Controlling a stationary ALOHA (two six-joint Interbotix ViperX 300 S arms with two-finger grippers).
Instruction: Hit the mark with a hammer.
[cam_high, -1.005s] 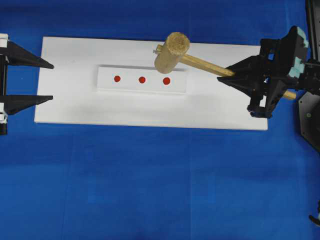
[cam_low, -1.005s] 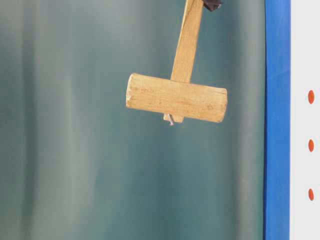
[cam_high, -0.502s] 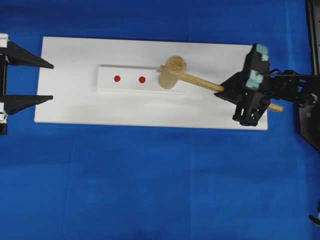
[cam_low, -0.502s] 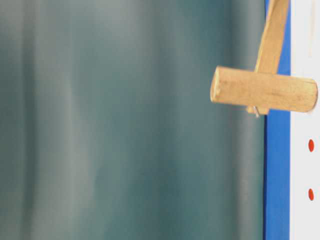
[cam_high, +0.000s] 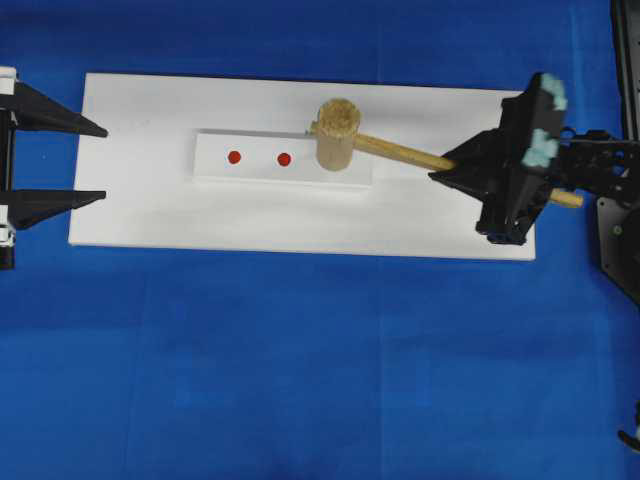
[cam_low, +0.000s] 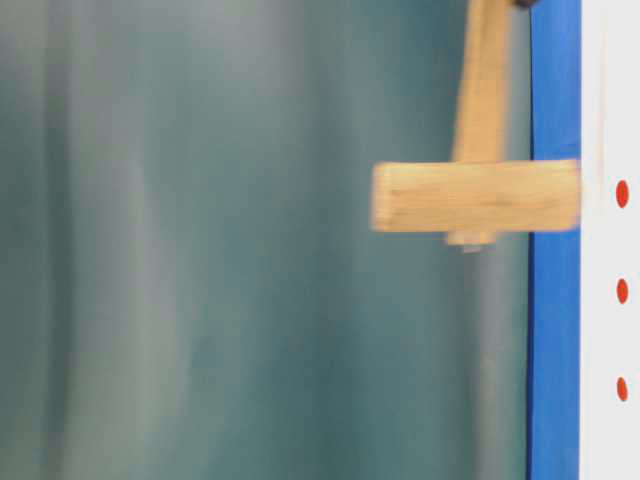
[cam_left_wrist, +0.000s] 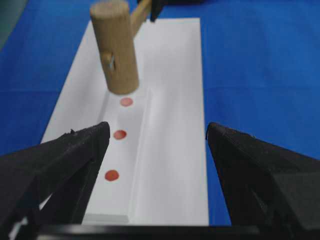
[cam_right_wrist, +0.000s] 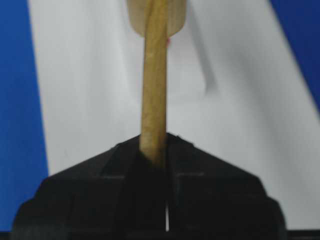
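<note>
1. The blue tabletop (cam_high: 300, 370) carried a large white board (cam_high: 150, 200), and every other thing lay on or over that board.
2. A white bar (cam_high: 255, 172) lay along the middle of the board, with three red dots in a row on it.
3. The right hand (cam_high: 447, 168) reached in over the board's right end, its jaws clamped tight on the slim handle of the hammer (cam_high: 338, 135); the right wrist view showed the handle pinched between them.
4. The left hand (cam_high: 103, 163) sat at the board's left end with its jaws standing wide and nothing between them, well apart from the hammer.
5. The hammer's head stood over the right end of the bar. From overhead it hid the mark. In the left wrist view the mark (cam_left_wrist: 126, 102) showed just below the head's lower face, with the head very near or just above it; contact could not be told.
6. The two other dots (cam_high: 259, 158) lay uncovered on the bar, left of the head.
7. Judged from this, the grasp and aim were done; the blow itself looked at or close to its landing, with only a confirmed strike left.
</note>
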